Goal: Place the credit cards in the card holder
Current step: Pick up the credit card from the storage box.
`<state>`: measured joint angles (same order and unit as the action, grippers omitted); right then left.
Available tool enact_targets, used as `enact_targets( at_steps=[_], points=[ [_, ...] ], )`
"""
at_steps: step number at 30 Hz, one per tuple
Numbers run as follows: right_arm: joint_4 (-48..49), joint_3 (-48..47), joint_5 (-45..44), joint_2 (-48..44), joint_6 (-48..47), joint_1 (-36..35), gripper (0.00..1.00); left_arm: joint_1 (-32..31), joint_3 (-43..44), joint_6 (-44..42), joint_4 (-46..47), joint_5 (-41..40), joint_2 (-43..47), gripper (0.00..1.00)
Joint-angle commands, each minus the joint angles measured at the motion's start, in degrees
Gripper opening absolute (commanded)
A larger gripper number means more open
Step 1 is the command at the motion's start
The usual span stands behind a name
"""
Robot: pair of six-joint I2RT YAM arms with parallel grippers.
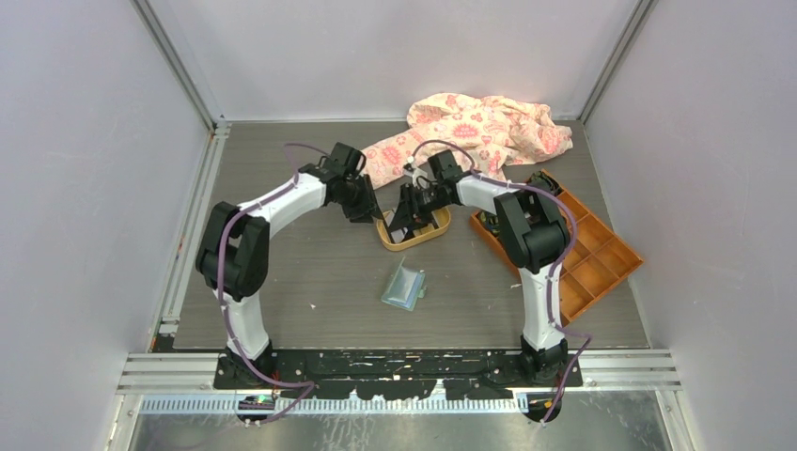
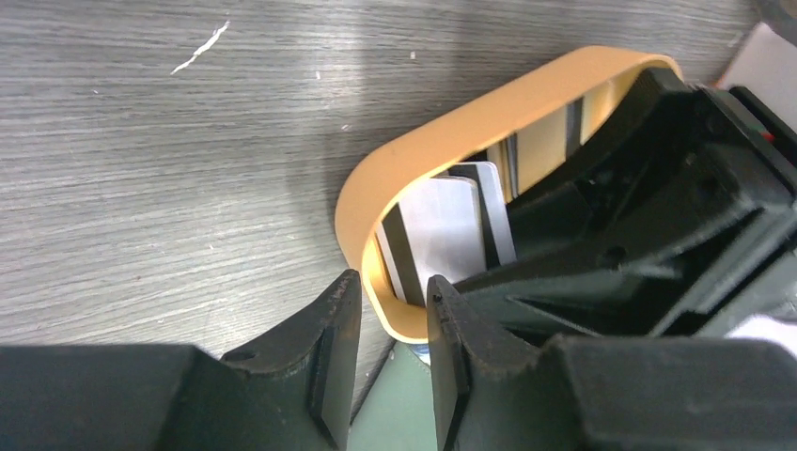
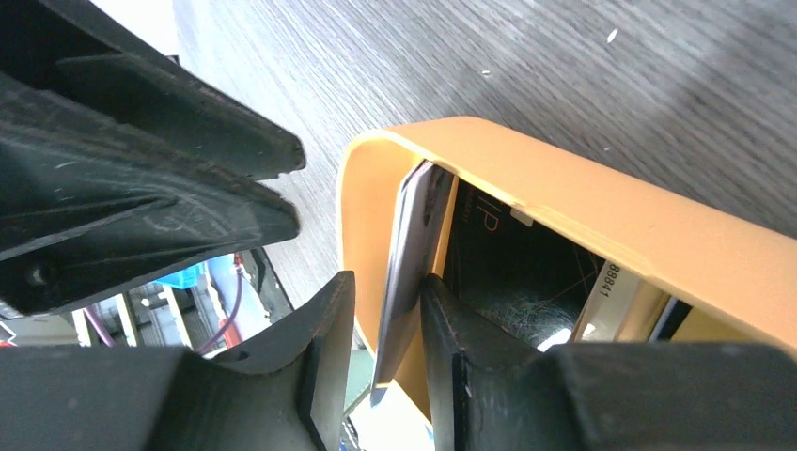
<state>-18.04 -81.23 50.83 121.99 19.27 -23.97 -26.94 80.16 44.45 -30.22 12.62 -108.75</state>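
The credit cards (image 2: 442, 230) are light grey with dark stripes and lie stacked in an orange oval tray (image 1: 434, 232). The pale green card holder (image 1: 404, 285) lies flat on the table in front of the tray. My left gripper (image 1: 374, 214) is at the tray's left end. In the left wrist view its jaws (image 2: 393, 287) stand slightly apart, with the tray rim (image 2: 451, 132) just beyond the tips. My right gripper (image 1: 406, 218) reaches into the tray. One card (image 3: 414, 235) stands on edge between its jaws (image 3: 385, 282), leaning on one finger with a gap to the other.
An orange compartmented box (image 1: 587, 258) lies at the right. A pink flowered cloth (image 1: 479, 132) is bunched at the back. The two grippers are nearly touching over the tray. Grey walls close in three sides.
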Motion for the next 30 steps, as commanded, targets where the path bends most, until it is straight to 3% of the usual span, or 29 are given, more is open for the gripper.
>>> enact_targets(
  at_steps=[1,13,30],
  points=[
    [3.2,-0.7,4.0,-1.4,2.2,1.2,0.38,0.9,0.5,-4.1,1.2,2.3,6.4,0.33],
    [-0.2,-1.4,1.4,-0.9,0.2,3.7,0.39,2.6,-17.5,-9.4,12.2,5.6,28.4,0.36],
    [-0.7,-0.6,1.7,-1.6,-0.2,6.8,0.35,3.6,-40.3,-5.5,22.8,10.7,58.2,0.40]
  ],
)
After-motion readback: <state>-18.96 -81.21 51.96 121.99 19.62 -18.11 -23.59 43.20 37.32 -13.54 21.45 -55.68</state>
